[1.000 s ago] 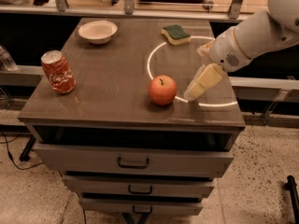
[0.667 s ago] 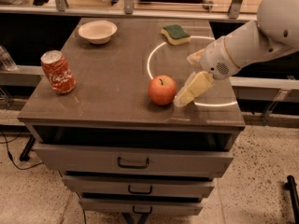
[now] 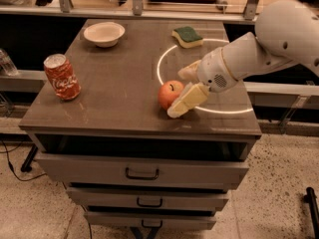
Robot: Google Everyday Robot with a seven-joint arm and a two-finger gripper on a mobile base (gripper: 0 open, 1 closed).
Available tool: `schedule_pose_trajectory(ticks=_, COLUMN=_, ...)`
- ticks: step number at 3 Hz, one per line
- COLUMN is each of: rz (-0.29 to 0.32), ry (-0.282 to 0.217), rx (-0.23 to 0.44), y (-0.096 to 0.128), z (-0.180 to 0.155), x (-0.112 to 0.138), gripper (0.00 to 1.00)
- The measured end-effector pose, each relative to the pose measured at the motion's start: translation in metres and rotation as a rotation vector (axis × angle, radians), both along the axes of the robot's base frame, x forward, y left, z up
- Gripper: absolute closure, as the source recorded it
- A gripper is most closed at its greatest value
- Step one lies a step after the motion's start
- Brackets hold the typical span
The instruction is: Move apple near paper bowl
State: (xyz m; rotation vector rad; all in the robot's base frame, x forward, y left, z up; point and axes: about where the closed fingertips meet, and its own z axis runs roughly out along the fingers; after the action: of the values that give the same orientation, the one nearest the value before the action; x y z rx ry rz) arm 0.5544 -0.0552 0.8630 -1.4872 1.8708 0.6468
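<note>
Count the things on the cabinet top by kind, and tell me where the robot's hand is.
apple: 1
paper bowl: 1
can: 1
sponge: 1
Total: 4
The hand is at the right side of the apple, open, with one finger in front of it and one behind.

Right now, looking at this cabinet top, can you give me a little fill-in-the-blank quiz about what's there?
1. The open pincer has one finger on either side of the ___.
2. The paper bowl stands in the picture's far ___ corner of the top.
3. The sponge has a dark ___ upper face.
4. The red can is not lying down; it stands ___.

Missing words: apple; left; green; upright.
</note>
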Motion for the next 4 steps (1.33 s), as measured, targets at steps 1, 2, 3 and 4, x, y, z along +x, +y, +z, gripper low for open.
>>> schedule_pose_trajectory(ticks=1, rz=0.011, ry=0.013, rx=0.017, y=0.011, z=-0.004, x=-0.002, gripper=0.50)
schedule_pose_trajectory(ticks=2, rz=-0.006, ry=0.012, rx=0.024, y=0.004, z=0.002, x=-0.002, gripper=0.81)
schedule_pose_trajectory(ticks=3, rz=-0.062, ry=-0.051, rx=0.021, y=-0.026, z=0.038, x=0.006, gripper=1.00)
schedule_pose_trajectory(ticks=4, rz=-0.062, ry=-0.051, rx=0.021, y=-0.026, z=0.038, x=0.006, gripper=1.00)
